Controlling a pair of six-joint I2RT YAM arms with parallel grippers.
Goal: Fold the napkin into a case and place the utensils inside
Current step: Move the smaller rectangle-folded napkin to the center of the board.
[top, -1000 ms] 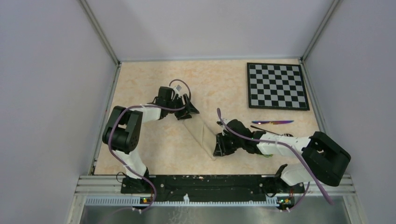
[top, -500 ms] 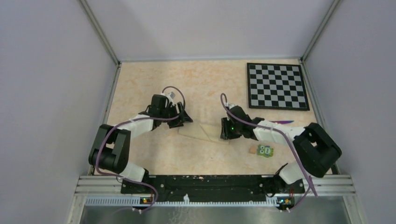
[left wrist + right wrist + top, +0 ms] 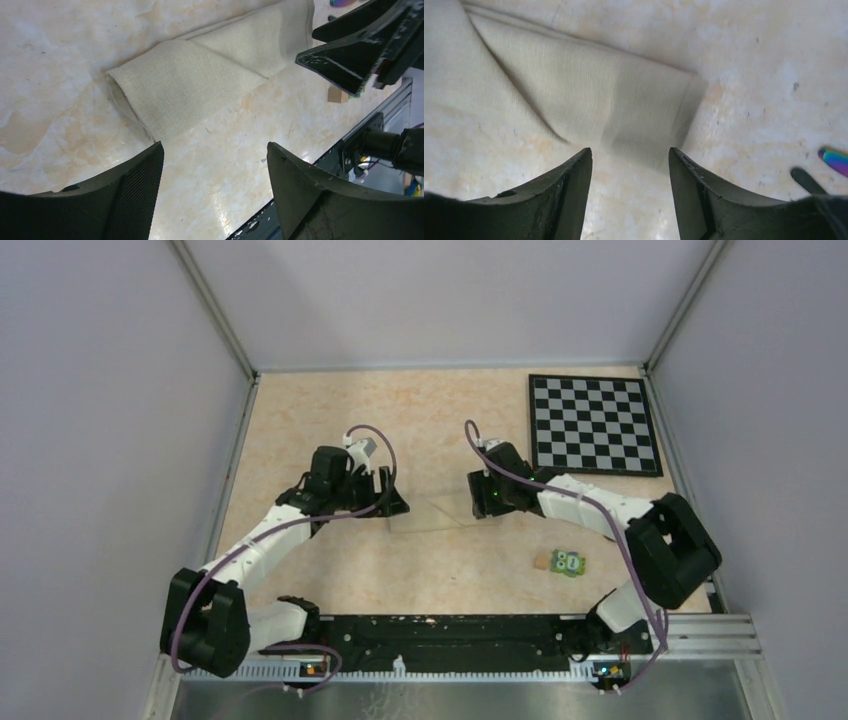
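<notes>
The beige napkin (image 3: 438,512) lies folded flat on the table between my two grippers. Its rolled left end (image 3: 175,85) is just beyond my left gripper (image 3: 215,147), which stands open and empty. Its layered right end (image 3: 624,105) is just ahead of my right gripper (image 3: 630,150), also open with nothing between the fingers. In the top view my left gripper (image 3: 392,502) and right gripper (image 3: 482,502) flank the cloth. Of the utensils, a purple-blue tip (image 3: 835,160) and a dark piece (image 3: 806,180) show at the right wrist view's right edge; the right arm hides them from above.
A black-and-white chessboard (image 3: 593,423) lies at the back right. A small green block (image 3: 570,562) with a tan piece beside it sits near the front right. Metal frame rails edge the table on both sides.
The right gripper swung from the near side toward the back, bringing the cloth's end over. Both grippers opened and let go of the napkin, which now lies flat.
</notes>
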